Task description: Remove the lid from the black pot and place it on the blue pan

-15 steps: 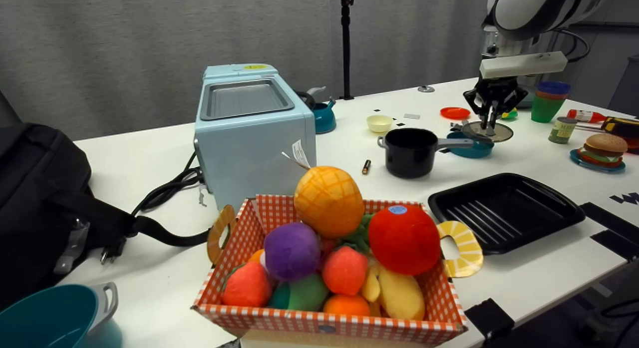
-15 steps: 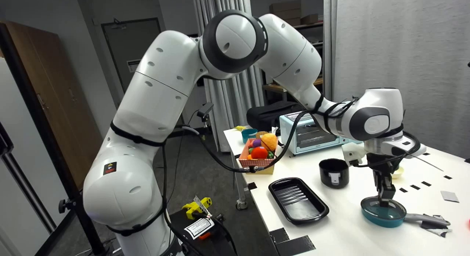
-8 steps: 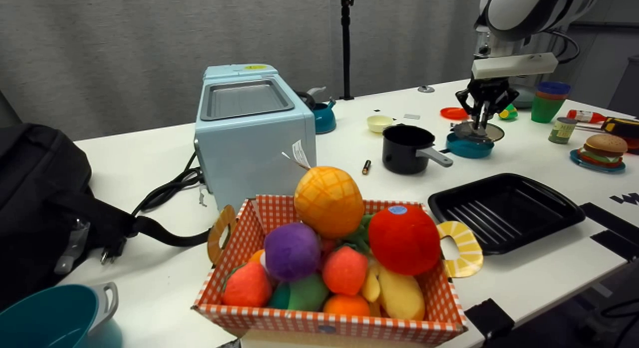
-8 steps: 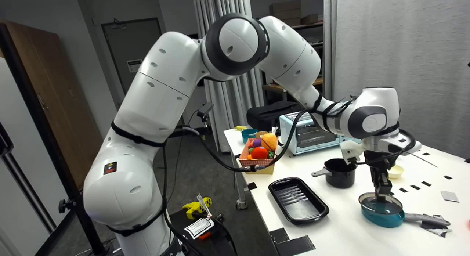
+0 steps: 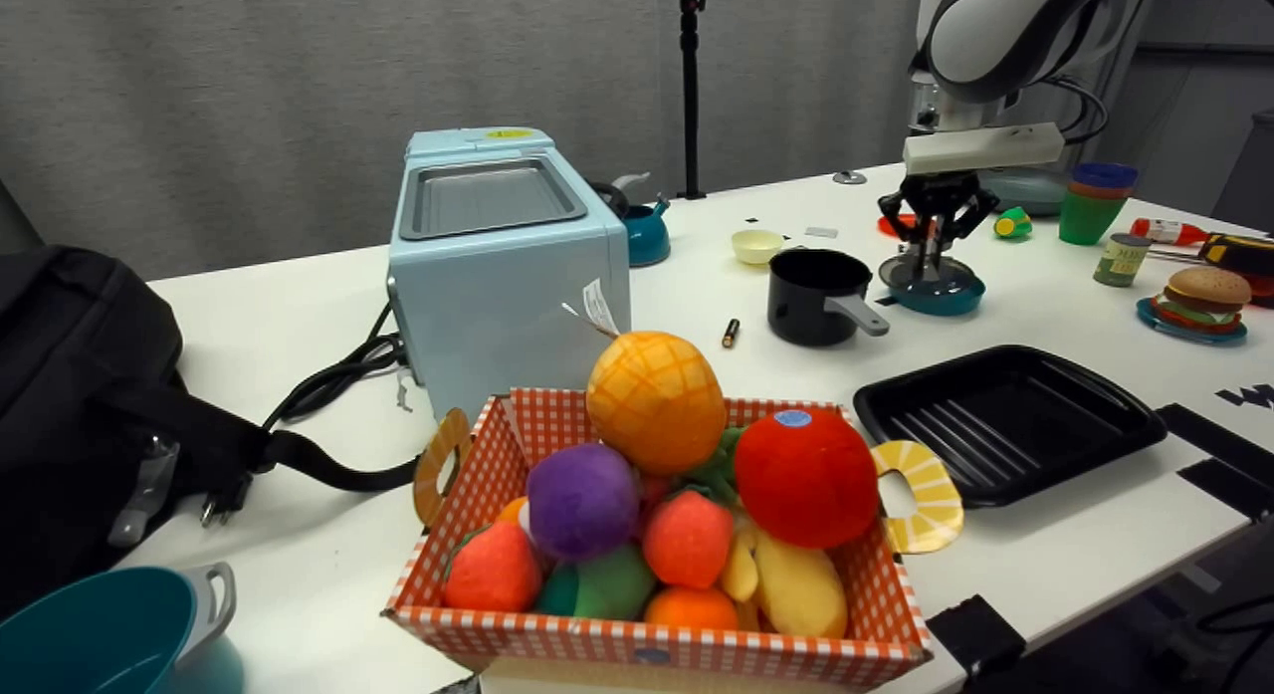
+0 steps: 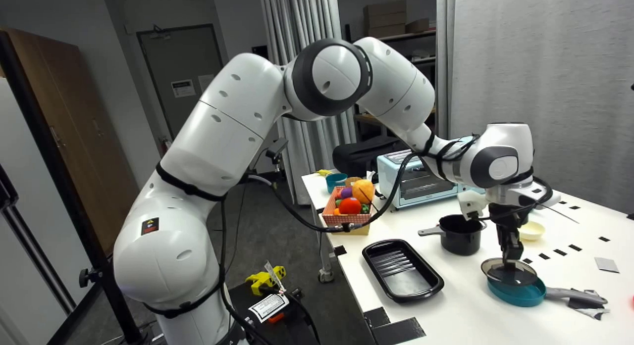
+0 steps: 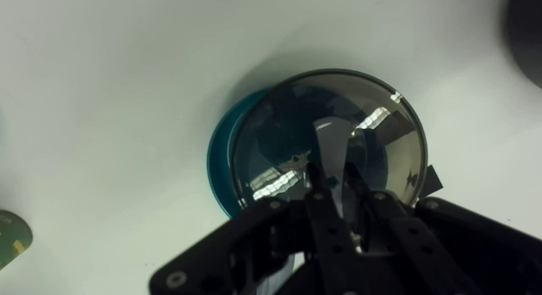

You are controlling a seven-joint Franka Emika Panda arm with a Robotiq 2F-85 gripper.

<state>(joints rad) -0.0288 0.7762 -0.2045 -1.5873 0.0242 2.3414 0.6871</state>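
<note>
Over the middle of the white bench (image 5: 1045, 316), between the edge beside the grey curtain (image 5: 299, 116) and the long edge marked with black tape (image 5: 970, 634), the claw (image 7: 332, 172) is standing narrow, its fingers (image 7: 324, 227) gripping the grey knob (image 7: 332, 144) of the glassy, dark-tinted lid (image 7: 288, 125). The lid is covering most of the blue pan (image 6: 519, 297) from above; I cannot tell whether the rims are touching. In the wrist view a teal crescent of the pan is showing at one side, while opposite it the lid is jutting out toward the black pot (image 6: 461, 240). The pot is standing upright and uncovered nearby, its grey handle pointing toward the taped edge; the pan's handle (image 6: 572, 294) is stretching toward the curtain edge. A ribbed black tray (image 5: 1010, 425) is lying along the taped edge. Farther along that edge, a red-checked basket (image 5: 637, 629) is holding toy fruit (image 5: 687, 540), and a teal pot (image 6: 337, 184) is sitting closer to the corner. In an exterior view, a battery (image 5: 731, 334) is lying between the black pot and a light-blue toaster oven (image 5: 513, 306), and a pale yellow bowl (image 5: 756, 246) is sitting nearer the curtain edge. Stacked cups (image 5: 1095, 206), a can (image 5: 1122, 259) and a toy burger (image 5: 1202, 298) are standing well apart from the basket's corner.
</note>
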